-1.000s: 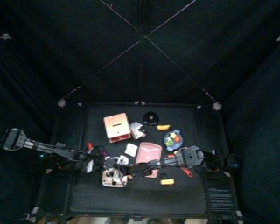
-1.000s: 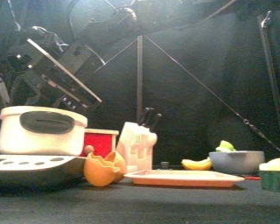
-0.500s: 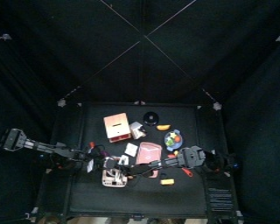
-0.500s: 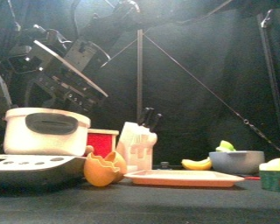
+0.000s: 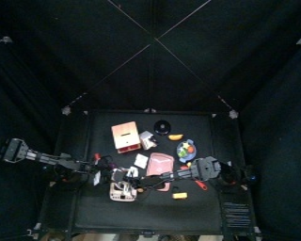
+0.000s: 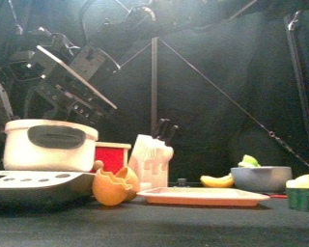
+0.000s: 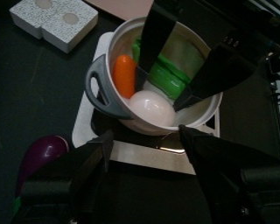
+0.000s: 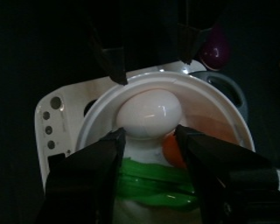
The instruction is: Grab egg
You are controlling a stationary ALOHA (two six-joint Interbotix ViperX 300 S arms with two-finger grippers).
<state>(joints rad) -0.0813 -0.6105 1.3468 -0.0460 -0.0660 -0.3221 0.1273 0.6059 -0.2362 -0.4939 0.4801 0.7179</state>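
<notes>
While the right fingers (image 8: 149, 149) stand spread astride the pale egg (image 8: 152, 114) in the bowl (image 8: 213, 118), we'd drop lower, center, then close gently; left fingers (image 7: 150, 144) also spread.

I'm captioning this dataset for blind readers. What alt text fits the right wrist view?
The right gripper, open, hangs over a pale egg in a white bowl, beside a green piece and an orange one. The left gripper stands opposite; a purple object lies beyond.
</notes>
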